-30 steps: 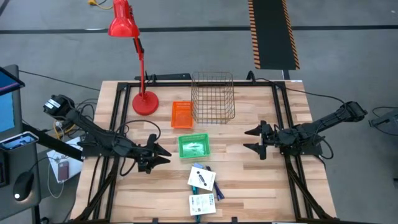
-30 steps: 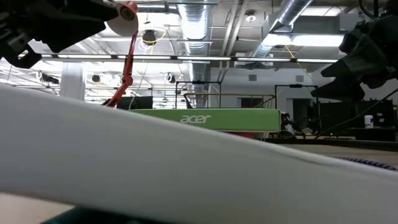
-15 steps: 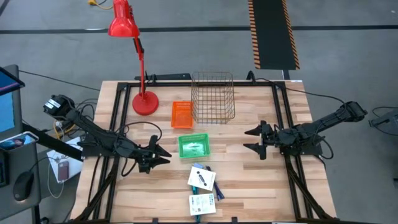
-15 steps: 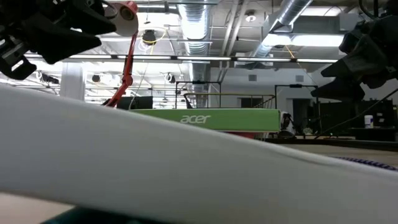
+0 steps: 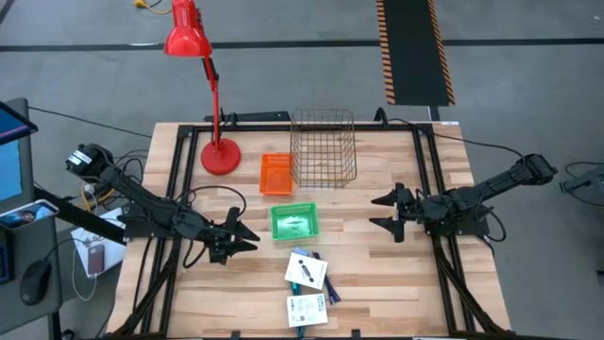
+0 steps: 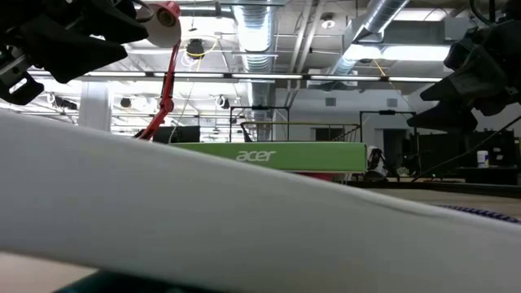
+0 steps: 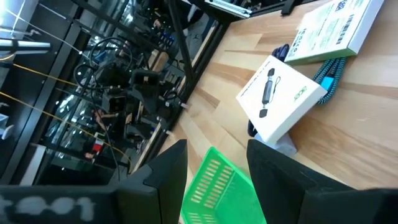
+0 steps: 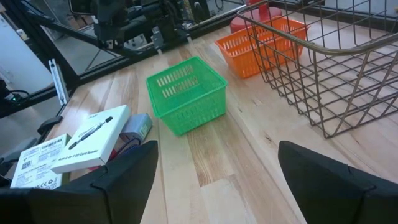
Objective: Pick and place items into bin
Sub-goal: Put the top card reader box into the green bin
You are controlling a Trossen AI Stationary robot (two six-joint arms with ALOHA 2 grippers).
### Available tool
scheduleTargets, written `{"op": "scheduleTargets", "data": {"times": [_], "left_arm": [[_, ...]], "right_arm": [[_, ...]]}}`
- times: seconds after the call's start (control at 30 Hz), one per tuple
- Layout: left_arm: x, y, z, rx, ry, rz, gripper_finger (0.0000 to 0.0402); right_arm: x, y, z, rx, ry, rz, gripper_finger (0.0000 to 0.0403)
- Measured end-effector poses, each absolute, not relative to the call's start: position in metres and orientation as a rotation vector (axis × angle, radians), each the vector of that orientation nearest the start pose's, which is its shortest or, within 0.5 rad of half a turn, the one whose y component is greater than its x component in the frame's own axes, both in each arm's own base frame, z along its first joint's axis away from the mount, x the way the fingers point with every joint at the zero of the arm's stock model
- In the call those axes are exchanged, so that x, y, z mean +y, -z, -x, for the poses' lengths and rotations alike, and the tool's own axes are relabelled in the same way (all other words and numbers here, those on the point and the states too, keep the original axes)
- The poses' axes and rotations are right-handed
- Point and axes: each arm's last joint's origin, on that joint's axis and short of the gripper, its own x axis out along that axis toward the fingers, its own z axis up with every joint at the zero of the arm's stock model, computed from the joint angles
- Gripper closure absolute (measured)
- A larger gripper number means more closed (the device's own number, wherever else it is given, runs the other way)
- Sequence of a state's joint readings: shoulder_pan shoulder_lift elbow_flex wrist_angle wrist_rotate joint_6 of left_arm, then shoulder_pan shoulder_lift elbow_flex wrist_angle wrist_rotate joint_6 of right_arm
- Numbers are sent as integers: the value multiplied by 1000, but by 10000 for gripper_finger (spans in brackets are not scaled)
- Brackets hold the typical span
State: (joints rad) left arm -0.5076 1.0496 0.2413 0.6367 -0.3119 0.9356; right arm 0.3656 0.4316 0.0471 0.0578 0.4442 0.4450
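Left gripper (image 5: 247, 236) is hovering with its fingers spread and holding nothing, just beside the green basket (image 5: 293, 222), which sits ahead of it toward the table's middle. Two white card packs (image 5: 307, 271) (image 5: 307, 310) are lying forward of it and nearer the table's front edge, with a teal cord (image 5: 332, 293) and a dark cord under and beside them. The right gripper (image 5: 380, 213) is waiting, fingers apart and empty, on the basket's far side, with the wire bin (image 5: 324, 146) and the orange basket (image 5: 276, 174) beyond it.

From table height, a pale blurred shape is filling the foreground, and dark arm parts are hanging at both upper corners.

Past the left gripper's fingers (image 7: 165, 174), the green basket (image 7: 224, 193) is sitting close ahead, the white packs (image 7: 280, 99) (image 7: 329, 28) beyond it.

Past the right gripper's fingers (image 8: 130, 168), the green basket (image 8: 186, 93) is standing ahead, the packs (image 8: 93, 140) nearby, the wire bin (image 8: 323, 68) and orange basket (image 8: 261, 43) off to one side.
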Motion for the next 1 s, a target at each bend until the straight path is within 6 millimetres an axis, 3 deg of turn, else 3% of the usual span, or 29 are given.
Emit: {"op": "scheduleTargets", "data": {"times": [0.27, 0.77, 1.0], "left_arm": [[-85, -185, -177, 87, 149, -976, 241], [-89, -185, -177, 38, 278, -1083, 241], [-89, -185, -177, 50, 275, -990, 241]], "right_arm": [[31, -147, -115, 277, 143, -313, 76], [31, -147, -115, 277, 142, -313, 76], [31, -147, -115, 277, 143, -313, 76]]}}
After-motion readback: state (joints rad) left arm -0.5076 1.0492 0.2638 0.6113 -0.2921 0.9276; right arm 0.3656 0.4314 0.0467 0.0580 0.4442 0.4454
